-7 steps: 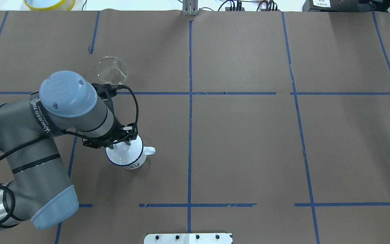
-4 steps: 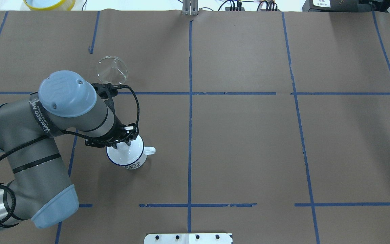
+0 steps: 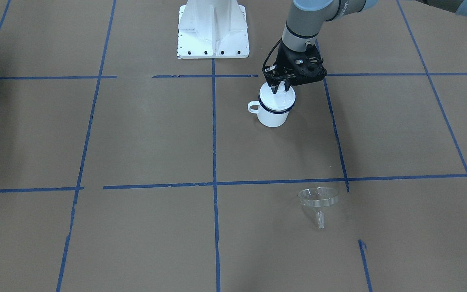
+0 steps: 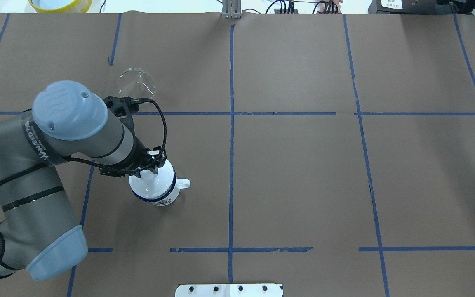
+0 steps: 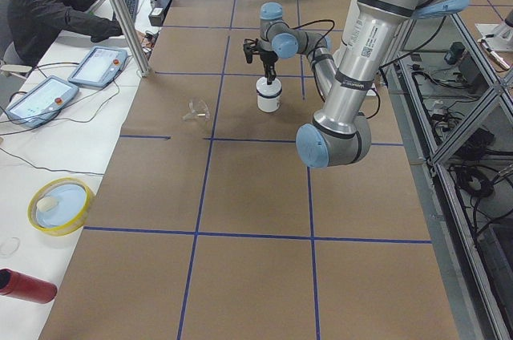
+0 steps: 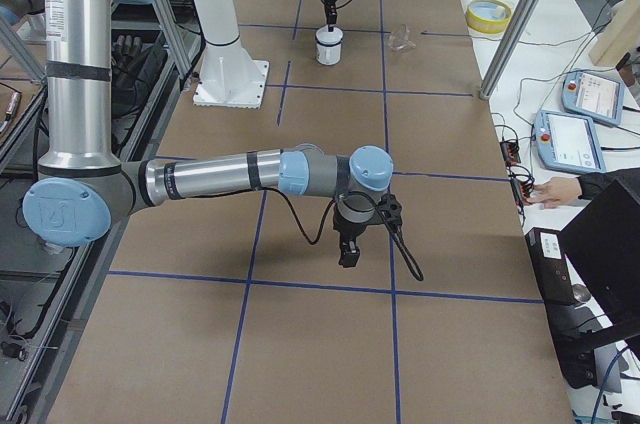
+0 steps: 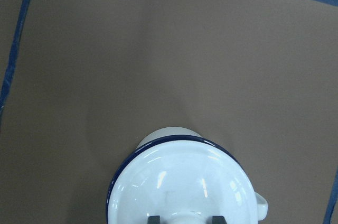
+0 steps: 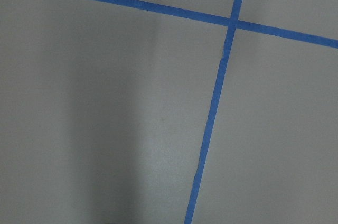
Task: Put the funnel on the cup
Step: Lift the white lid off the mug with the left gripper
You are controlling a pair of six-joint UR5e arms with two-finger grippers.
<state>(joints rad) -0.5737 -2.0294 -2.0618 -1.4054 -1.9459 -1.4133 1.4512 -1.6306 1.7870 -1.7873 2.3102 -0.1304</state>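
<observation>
Brown-paper bench [image 4: 303,173] w/ blue tape grid. L tool [image 3: 281,88] is seen directly over the white enamel cup w/ dark-blue rim [image 4: 154,187]. Its fingers [image 7: 153,218] are closed on the cup's white lid, tips at the cup's mouth. The clear plastic funnel [image 3: 318,199] is lying well ahead of that tool, on the side away from the robot, untouched. R tool [image 6: 347,252]: nothing held; whether open or closed cannot be told. Step judged: lid to be lifted off cup & set aside, then funnel fetched. The tool should be raised straight up so the rim isn't clipped. The funnel is best pinched by its wide rim wall, spout kept down, & lowered centred over the mouth.
</observation>
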